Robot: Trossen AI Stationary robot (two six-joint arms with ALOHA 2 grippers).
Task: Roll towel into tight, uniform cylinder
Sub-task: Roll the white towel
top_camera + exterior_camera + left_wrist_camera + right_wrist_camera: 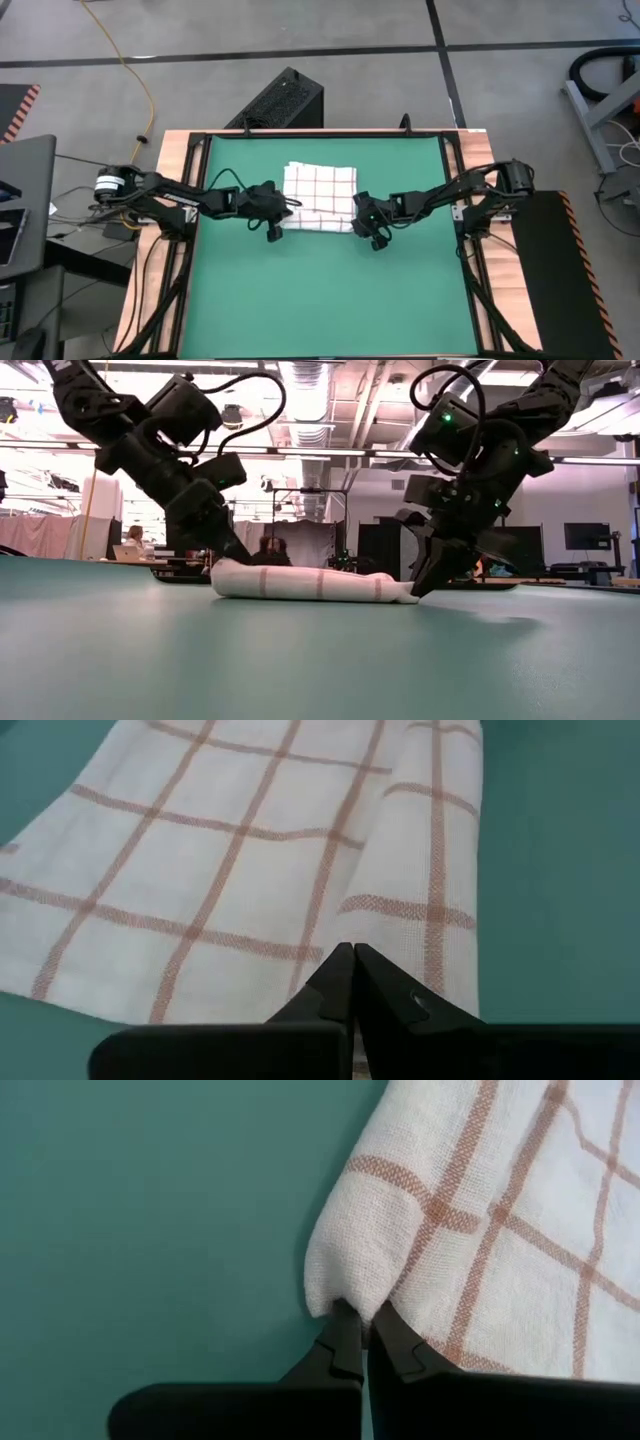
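Note:
The towel (320,183), white with thin red grid lines, lies flat in the far middle of the green mat (320,300). Its near edge is rolled into a low roll (315,584) that rests on the mat. My left gripper (283,214) is shut at the roll's left end and slants down onto the cloth (240,870). My right gripper (357,216) is shut at the roll's right end (345,1285) and points steeply down. My left gripper touches the top of the towel with its shut fingertips (340,965), beside the rolled edge (430,910) near its left end. The fingers slant down from the table's left side. No cloth sits between them. My right gripper pinches the roll's right end (350,1298) between its two fingertips, and the cloth is dented in there. The fingers come steeply from above, from the table's right side. The roll lies on the mat.
The mat has bare room toward the near edge and on both sides of the towel. A wooden table rim (180,150) frames it, and a black box (285,100) stands beyond the far edge. People (270,548) sit in the room behind.

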